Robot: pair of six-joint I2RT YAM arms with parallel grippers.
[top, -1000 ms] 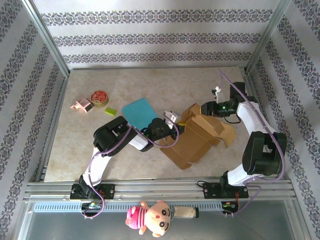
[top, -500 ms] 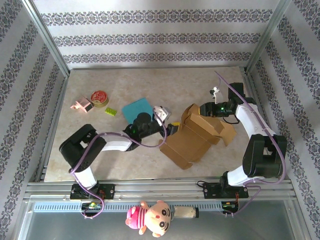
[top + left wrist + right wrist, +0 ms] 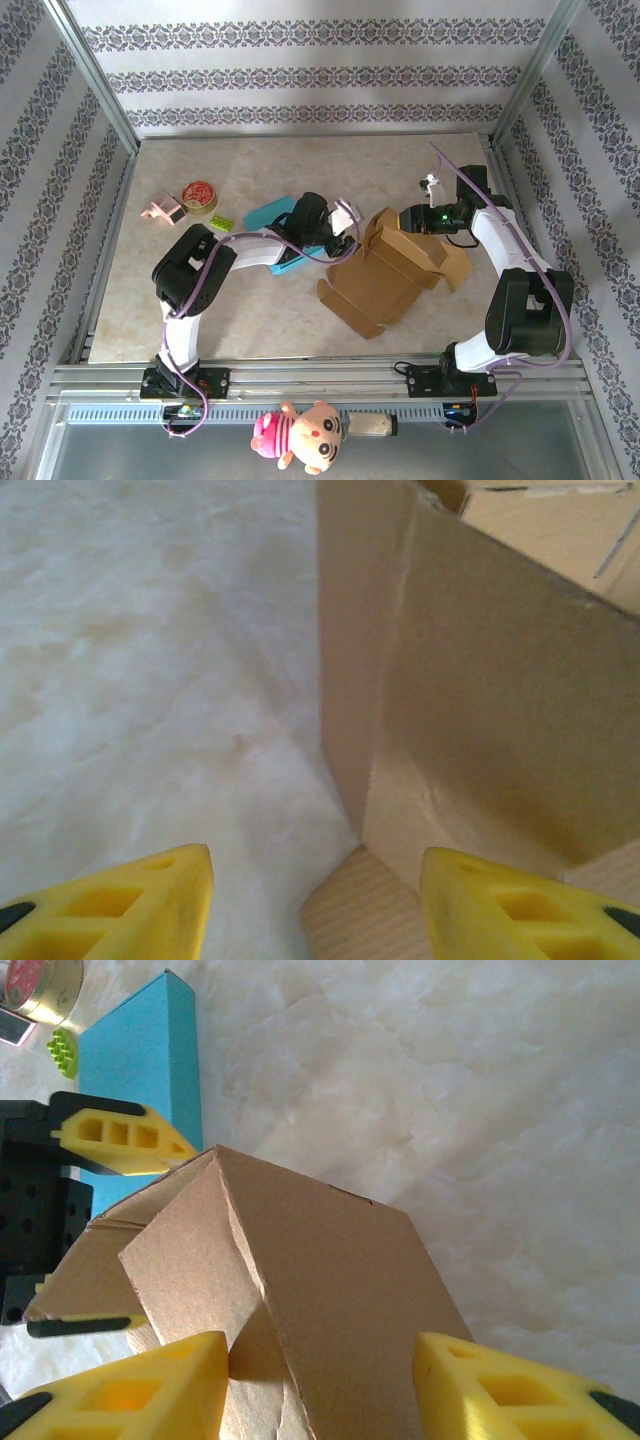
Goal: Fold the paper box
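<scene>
Task thing: brown corrugated cardboard box (image 3: 385, 272), right of centre on the marbled beige tabletop (image 3: 240, 320), between the 2 grippers.
Box appearance: half-erected. The body lies at a slant with loose flaps splayed at its near and right ends, and 1 panel at the far end rises into a creased ridge.
Right gripper (image 3: 320, 1385): the yellow fingers are about half spread and press on both sides of that ridge. This looks like a hold, probably to keep the box from sliding.
Left gripper (image 3: 315, 910): the yellow fingers are apart and clasp nothing. They face an upright corner edge of the box, with a low flap lying between the tips.
Placement: with 1 arm on each side, 1 can brace while the other works a flap inward.
Bystanders: flat teal box (image 3: 275, 215), partly under the left arm; red tape roll (image 3: 198, 195), well apart at left.
</scene>
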